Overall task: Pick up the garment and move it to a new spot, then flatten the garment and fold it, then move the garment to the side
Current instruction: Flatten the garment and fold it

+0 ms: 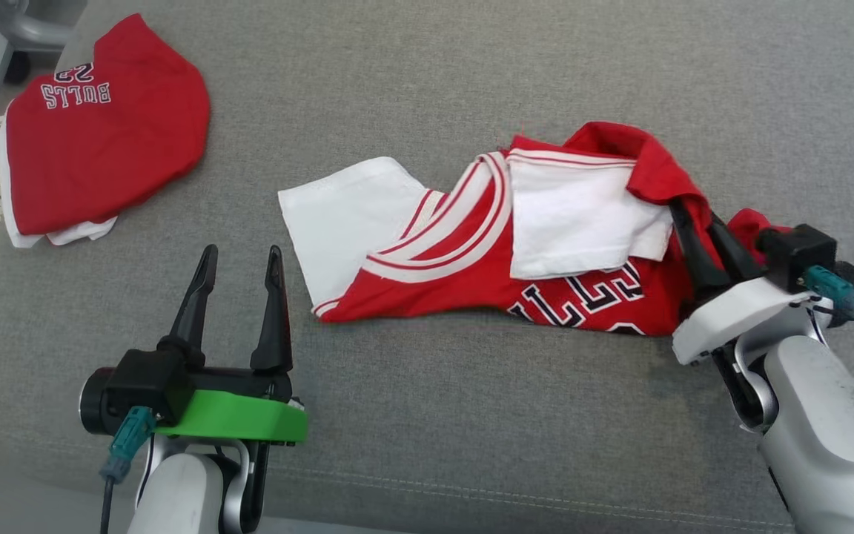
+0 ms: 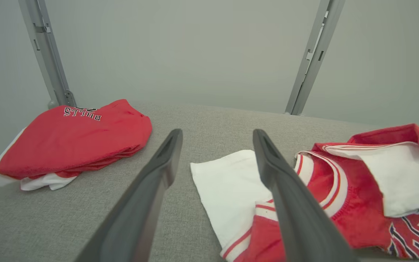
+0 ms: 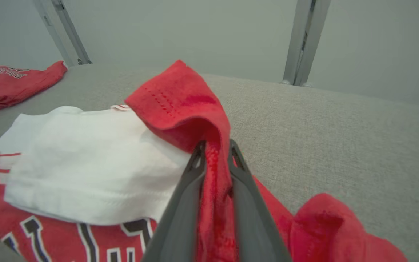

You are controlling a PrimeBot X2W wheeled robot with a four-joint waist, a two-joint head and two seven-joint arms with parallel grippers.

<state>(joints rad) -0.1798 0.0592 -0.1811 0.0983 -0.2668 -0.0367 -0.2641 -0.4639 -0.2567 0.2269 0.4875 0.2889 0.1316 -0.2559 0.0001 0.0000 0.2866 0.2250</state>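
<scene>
Right jaws of mine pinch the jersey (image 1: pixel 464 259) edge, left jaws spread idle; I'd let go next.

Red-and-white garment (image 1: pixel 457 259), crumpled on the grey cushion (image 1: pixel 471 415), white flap folded over its front, red right edge raised

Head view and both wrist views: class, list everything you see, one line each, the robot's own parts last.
crumpled jersey: one, red and white with black lettering, cushion's middle to right.
folded jersey: one, red over white, cushion's far left.
cushion: one, grey, under both jerseys.
metal posts: two, grey, behind the cushion.
left gripper: one, dark fingers, open over bare cushion.
right gripper: one, dark fingers, shut on the crumpled jersey's red fold.
</scene>
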